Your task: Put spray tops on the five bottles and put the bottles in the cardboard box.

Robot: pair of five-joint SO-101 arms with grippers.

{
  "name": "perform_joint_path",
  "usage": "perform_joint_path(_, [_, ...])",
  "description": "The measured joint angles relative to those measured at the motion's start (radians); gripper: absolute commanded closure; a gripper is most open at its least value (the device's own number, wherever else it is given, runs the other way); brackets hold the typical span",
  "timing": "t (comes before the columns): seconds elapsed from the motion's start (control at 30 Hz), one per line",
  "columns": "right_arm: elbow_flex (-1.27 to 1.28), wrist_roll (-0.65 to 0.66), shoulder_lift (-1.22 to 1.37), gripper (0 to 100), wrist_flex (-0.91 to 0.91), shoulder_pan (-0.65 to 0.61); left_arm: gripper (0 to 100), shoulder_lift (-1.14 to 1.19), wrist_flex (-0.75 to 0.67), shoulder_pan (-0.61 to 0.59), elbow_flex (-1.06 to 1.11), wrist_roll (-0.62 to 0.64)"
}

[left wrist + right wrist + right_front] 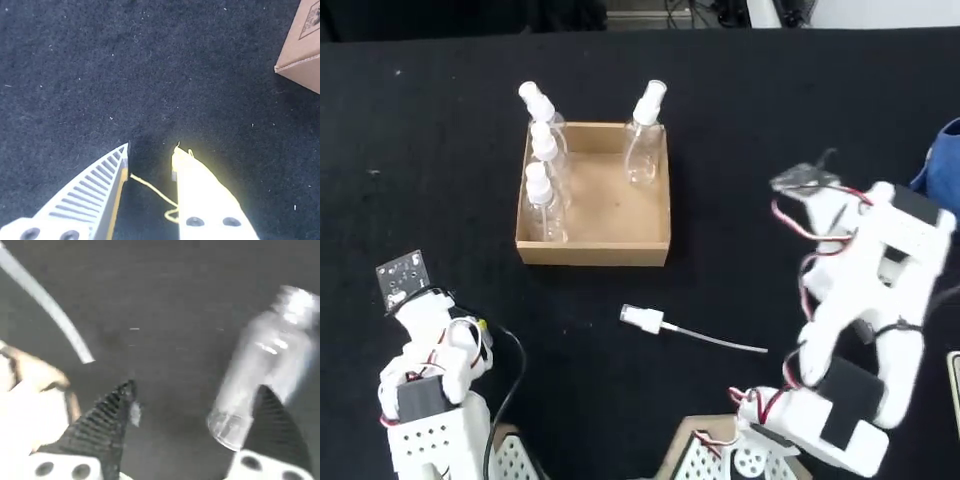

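Fifth bottle [260, 365]: uncapped, on its side on the worktop [440, 150], just ahead of the right hand [196, 385] (spread wide, gripping nothing), not lined up for a grasp. Last spray top [645, 320] with dip tube [720, 340], loose on the worktop in front of the cardboard box [595, 250], seemingly within reach of both arms. Four capped bottles [545, 205] upright inside the box, against its walls. Left hand [150, 147] parted, empty, low over bare worktop near a box corner; likely waiting.
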Motion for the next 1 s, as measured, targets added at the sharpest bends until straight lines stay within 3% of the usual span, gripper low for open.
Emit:
perform_joint_path(0.23, [0.196,0.006,-0.318,72.1,0.041,-0.216,97,0.000,0.000,0.000,0.000,0.000])
perform_joint_path(0.43, [0.454,-0.219,-0.614,72.3,-0.018,-0.557,97,0.000,0.000,0.000,0.000,0.000])
perform_joint_path(0.63, [0.621,-0.393,-0.663,72.3,-0.130,-0.919,97,0.000,0.000,0.000,0.000,0.000])
perform_joint_path(0.77, [0.681,-0.410,-0.666,72.3,-0.216,-1.010,97,0.000,0.000,0.000,0.000,0.000])
perform_joint_path(1.0, [0.732,-0.417,-0.551,72.8,-0.404,-1.023,97,0.000,0.000,0.000,0.000,0.000])
